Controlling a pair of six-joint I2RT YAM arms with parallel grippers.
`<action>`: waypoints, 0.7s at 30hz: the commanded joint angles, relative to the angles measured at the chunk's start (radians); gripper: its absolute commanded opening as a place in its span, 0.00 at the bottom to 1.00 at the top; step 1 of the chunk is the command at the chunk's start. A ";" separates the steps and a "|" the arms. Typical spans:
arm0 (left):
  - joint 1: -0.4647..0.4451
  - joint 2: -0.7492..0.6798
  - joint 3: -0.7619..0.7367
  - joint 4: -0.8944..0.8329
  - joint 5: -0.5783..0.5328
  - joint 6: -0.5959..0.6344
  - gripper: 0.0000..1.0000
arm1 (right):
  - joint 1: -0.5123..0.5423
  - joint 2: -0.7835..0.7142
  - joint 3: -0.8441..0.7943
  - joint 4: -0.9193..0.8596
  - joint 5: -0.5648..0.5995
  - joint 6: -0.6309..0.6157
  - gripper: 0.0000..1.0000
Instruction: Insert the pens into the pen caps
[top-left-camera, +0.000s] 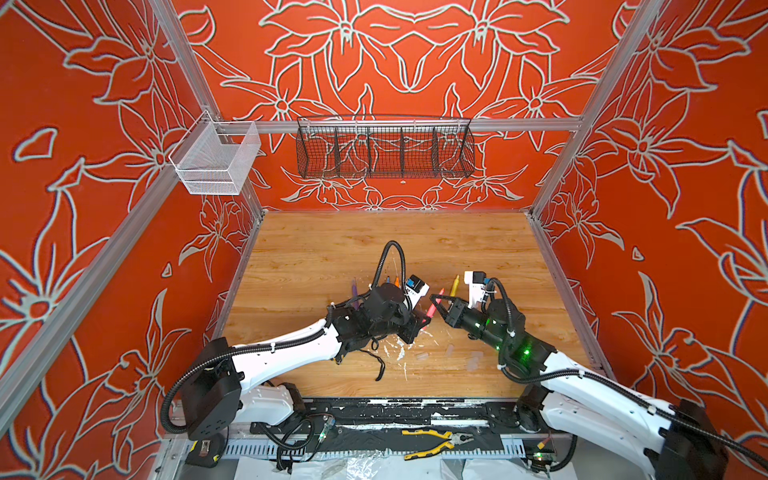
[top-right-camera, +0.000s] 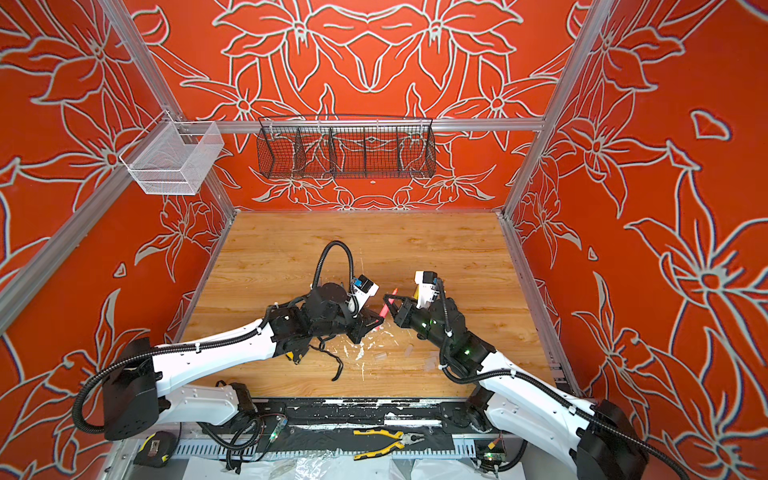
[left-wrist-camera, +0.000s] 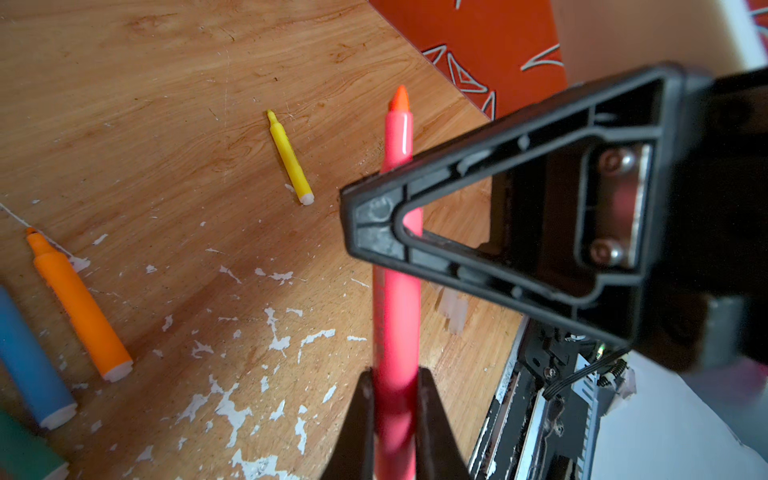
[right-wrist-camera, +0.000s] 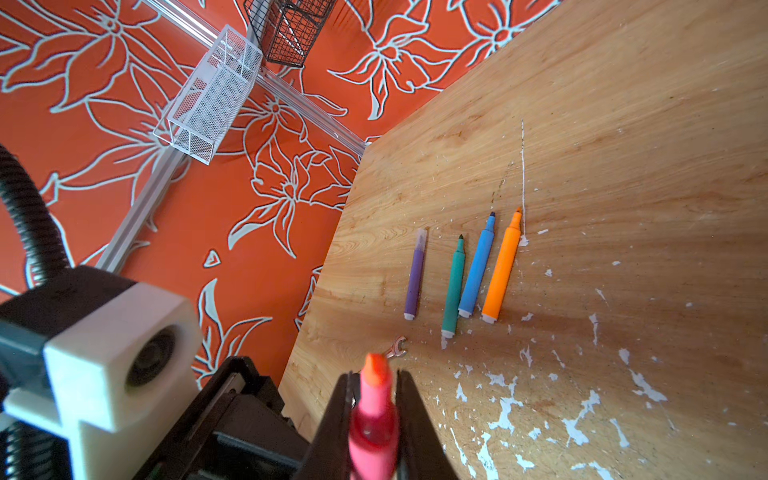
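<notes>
A pink pen hangs above the wooden table, gripped from both ends. My left gripper is shut on its barrel. My right gripper is shut on it just behind the orange tip. One of the right fingers crosses the pen. On the table lie purple, teal green, blue and orange pens in a row, with a yellow pen apart. A pale clear tube covers the purple pen's tip. Clear pen caps lie near the front.
A small silver wrench lies by the pen row. White paint flecks dot the near table. Yellow-handled pliers and a tape measure rest on the front rail. A white mesh bin and a black wire basket hang on the walls.
</notes>
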 joint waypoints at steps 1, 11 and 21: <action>-0.007 -0.002 -0.007 0.037 0.001 0.016 0.19 | 0.016 0.000 0.028 0.015 0.029 0.010 0.04; -0.007 0.039 0.010 0.088 -0.026 0.019 0.38 | 0.069 -0.003 0.014 0.037 0.081 0.031 0.01; -0.007 0.071 0.030 0.105 -0.031 0.015 0.05 | 0.097 -0.004 0.018 0.035 0.109 0.026 0.01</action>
